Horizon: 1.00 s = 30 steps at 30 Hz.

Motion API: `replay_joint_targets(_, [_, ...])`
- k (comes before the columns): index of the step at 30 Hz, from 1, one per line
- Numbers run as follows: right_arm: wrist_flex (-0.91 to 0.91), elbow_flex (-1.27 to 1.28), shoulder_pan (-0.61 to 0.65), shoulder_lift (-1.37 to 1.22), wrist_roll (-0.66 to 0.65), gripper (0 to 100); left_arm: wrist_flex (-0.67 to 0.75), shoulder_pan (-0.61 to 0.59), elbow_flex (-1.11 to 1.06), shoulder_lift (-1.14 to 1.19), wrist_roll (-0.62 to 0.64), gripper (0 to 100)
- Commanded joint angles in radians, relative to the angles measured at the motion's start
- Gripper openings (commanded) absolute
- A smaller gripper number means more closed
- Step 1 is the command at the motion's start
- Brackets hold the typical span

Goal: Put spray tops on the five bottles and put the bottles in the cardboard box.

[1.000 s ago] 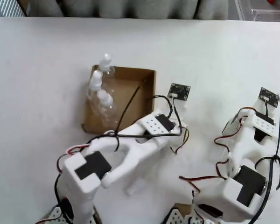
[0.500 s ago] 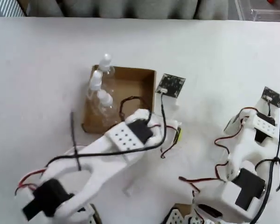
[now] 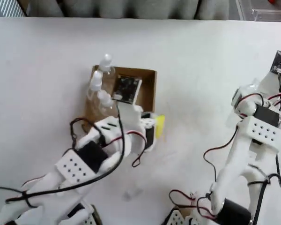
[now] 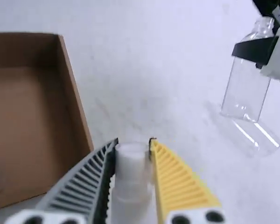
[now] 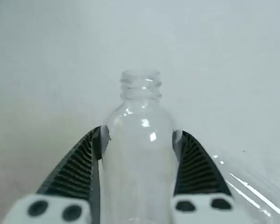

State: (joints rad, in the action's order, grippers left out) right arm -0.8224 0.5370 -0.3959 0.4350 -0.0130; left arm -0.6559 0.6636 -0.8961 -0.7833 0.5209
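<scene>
The left claw (image 4: 133,142) is seen clamped on a white spray top (image 4: 130,168), which is gripped between the grey and the yellow finger. This claw is held just outside the near right corner of the cardboard box (image 3: 136,71), which is set left of the tabletop's (image 3: 201,51) middle. Three bottles (image 3: 103,93) already fitted with spray tops are found inside the box, lined up along its left wall.

The right claw (image 5: 140,133) is closed on a clear bottle (image 5: 139,107), gripped at its body by both dark fingers. The bottle is held upright near the right edge of the tabletop, well apart from the box, and its threaded neck is left open with no top on it. Whether its base is touching the tabletop cannot be told.
</scene>
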Motion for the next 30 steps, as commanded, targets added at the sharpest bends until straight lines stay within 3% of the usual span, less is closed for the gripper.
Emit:
replay_joint_targets(1, [-0.039,-0.048,0.036,0.12,0.012,1.5,0.041,-0.068,-0.002,-0.116,-0.011,2])
replay_joint_targets(17, [0.314,0.572,0.334,0.858,0.015,1.5,0.041,-0.297,0.098,-0.131,-0.011,2])
replay_joint_targets(26, [0.443,0.756,0.55,1.063,0.015,1.5,0.043,-0.446,0.318,-0.131,-0.009,2])
replay_joint_targets(30, [0.495,0.865,0.665,1.125,0.015,1.5,0.121,-0.503,0.408,-0.131,-0.008,2])
